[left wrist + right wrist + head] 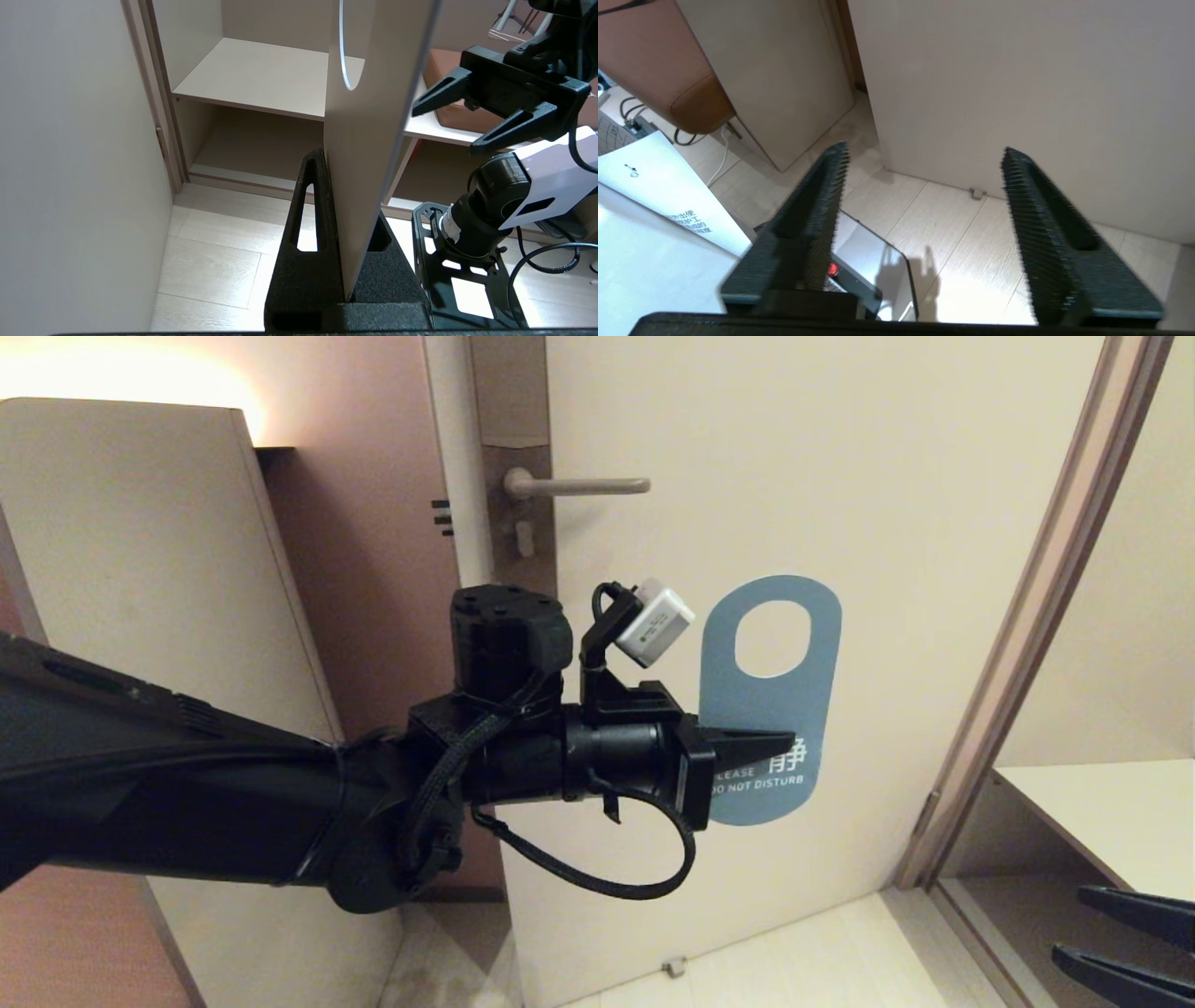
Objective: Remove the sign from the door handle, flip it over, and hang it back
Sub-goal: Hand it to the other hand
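Note:
The sign (775, 709) is off the door handle (579, 485) and held upright in front of the door, below and to the right of the lever. Its teal-blue "do not disturb" face is toward the head camera, with the oval hole at the top. My left gripper (789, 740) is shut on the sign's lower part from the left. In the left wrist view the sign (369, 140) stands edge-on with its pale face showing, pinched in the left gripper (348, 186). My right gripper (1134, 938) is low at the right, open and empty (923, 156), apart from the sign.
The cream door (887, 476) fills the middle, with a small doorstop (674, 967) on the floor at its foot. A tall pale panel (140, 569) stands on the left. Open shelves (1102, 812) lie to the right, beyond the door frame (1027, 644).

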Motion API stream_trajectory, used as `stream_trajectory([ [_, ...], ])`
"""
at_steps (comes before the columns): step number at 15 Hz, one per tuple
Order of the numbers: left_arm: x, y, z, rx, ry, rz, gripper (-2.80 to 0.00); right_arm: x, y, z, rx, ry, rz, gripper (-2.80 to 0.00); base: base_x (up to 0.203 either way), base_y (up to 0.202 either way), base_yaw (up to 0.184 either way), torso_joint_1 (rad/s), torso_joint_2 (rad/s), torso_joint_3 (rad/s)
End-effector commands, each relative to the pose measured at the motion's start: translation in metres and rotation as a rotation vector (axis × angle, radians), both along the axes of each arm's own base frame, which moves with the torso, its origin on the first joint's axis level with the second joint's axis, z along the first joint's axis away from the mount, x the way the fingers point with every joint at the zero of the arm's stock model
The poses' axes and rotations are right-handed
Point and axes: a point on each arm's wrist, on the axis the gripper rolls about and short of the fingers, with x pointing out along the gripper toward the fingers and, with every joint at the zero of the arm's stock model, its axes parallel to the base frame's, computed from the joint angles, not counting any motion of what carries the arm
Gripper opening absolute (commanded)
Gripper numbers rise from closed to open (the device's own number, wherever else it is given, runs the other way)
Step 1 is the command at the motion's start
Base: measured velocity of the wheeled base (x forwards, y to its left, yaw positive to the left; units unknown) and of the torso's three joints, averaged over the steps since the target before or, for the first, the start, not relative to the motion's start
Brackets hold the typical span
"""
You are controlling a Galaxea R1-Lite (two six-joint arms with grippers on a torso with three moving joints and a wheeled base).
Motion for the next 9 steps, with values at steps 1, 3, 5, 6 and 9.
stream_trajectory([
  [1, 0.002, -0.002, -0.003, 0.002, 0.004, -0.004, -2.80, 0.006, 0.000, -0.002, 0.001, 0.030, 0.005, 0.00, 0.000, 0.000, 0.000, 0.000, 0.00, 0.000],
  [3, 0.004, -0.003, -0.002, -0.002, 0.000, -0.003, -2.80, 0.012, 0.000, -0.002, 0.002, 0.050, 0.011, 0.00, 0.000, 0.000, 0.000, 0.000, 0.00, 0.000],
  [5, 0.006, -0.006, -0.001, -0.008, -0.006, -0.004, -2.80, 0.020, 0.002, 0.000, 0.007, 0.050, 0.064, 0.00, 0.000, 0.000, 0.000, 0.000, 0.00, 0.000],
  [6, 0.007, -0.007, -0.001, -0.010, -0.008, -0.004, -2.80, 0.026, 0.002, 0.000, 0.011, 0.038, 0.098, 0.00, 0.000, 0.000, 0.000, 0.000, 0.00, 0.000],
  [9, 0.009, -0.009, -0.004, -0.006, -0.001, -0.005, -2.80, 0.043, 0.007, 0.001, 0.028, 0.005, 0.198, 0.00, 0.000, 0.000, 0.000, 0.000, 0.00, 0.000],
])
